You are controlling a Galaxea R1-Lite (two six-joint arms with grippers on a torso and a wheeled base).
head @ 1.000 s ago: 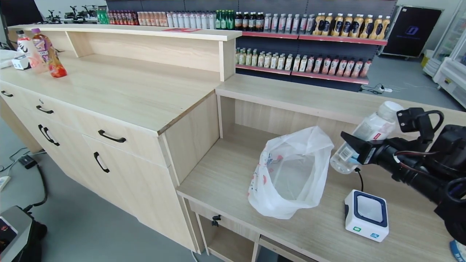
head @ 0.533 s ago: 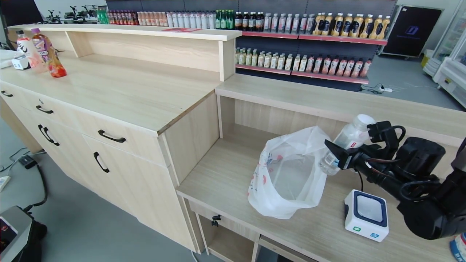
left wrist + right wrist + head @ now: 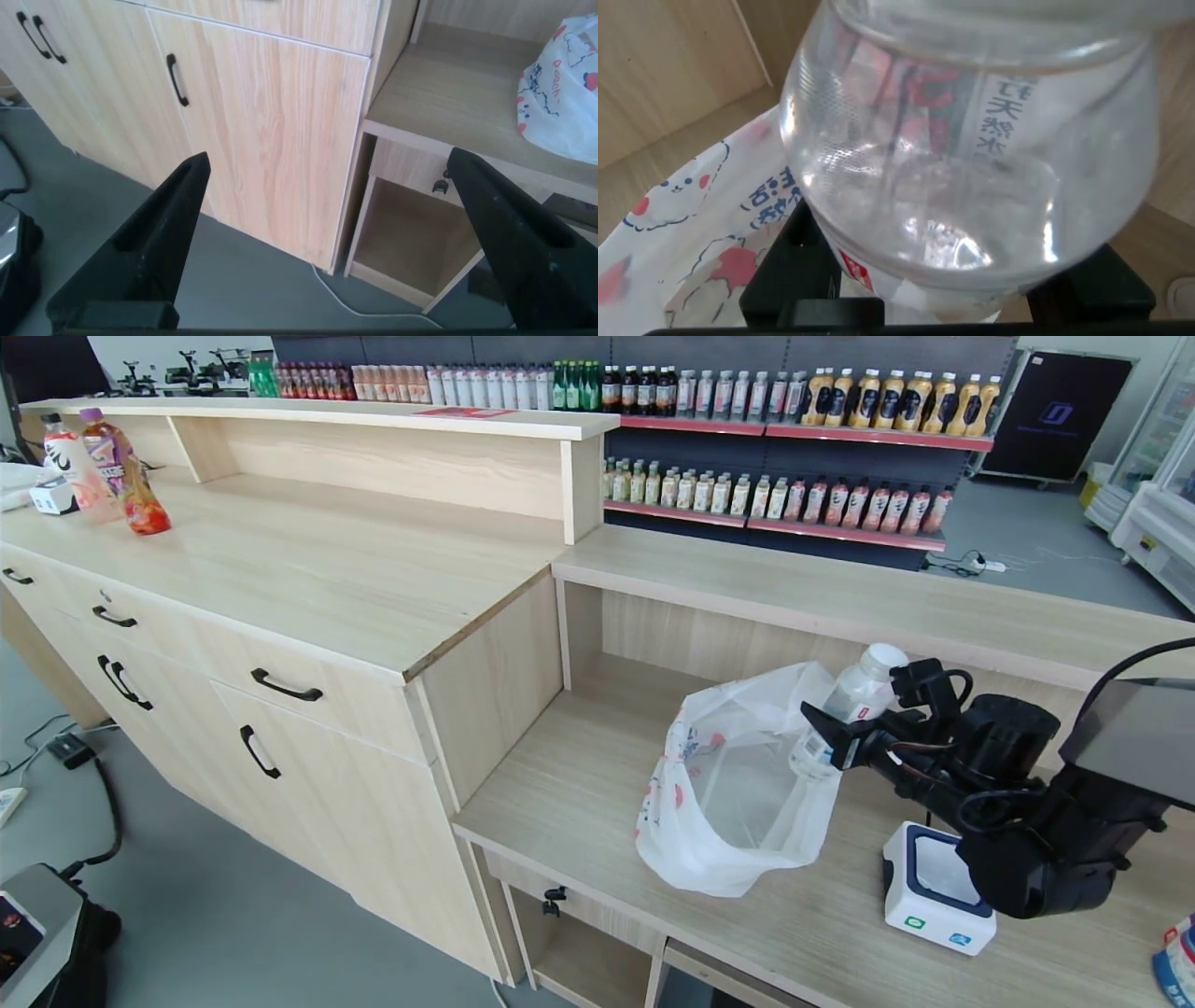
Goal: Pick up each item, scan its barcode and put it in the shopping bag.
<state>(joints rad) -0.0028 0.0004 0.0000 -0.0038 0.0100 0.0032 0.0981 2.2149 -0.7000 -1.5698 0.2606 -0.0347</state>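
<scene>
Right gripper is clamped on the clear bottle. One finger is dark across the near side; the other is mostly behind the bottle. The bottle is tilted, white cap up and toward the back panel, base down at the right rim of the shopping bag. I can't tell from the head view whether the base touches the plastic. In the right wrist view the base blocks nearly everything, so I can't see into the bag. I only get a strip of printed bag and wood around it.

The bag stands open on the lower desk, its mouth facing up and toward me. The scanner sits just right of the bag, with its far corner covered by the right arm.

Left gripper has its jaws spread wide with nothing between them, hanging over the floor in front of the cabinet doors.

A blue and white item is cut off by the frame edge on the desk; I can't identify it. Two drink bottles are on the upper counter far left, well apart from the bag.
</scene>
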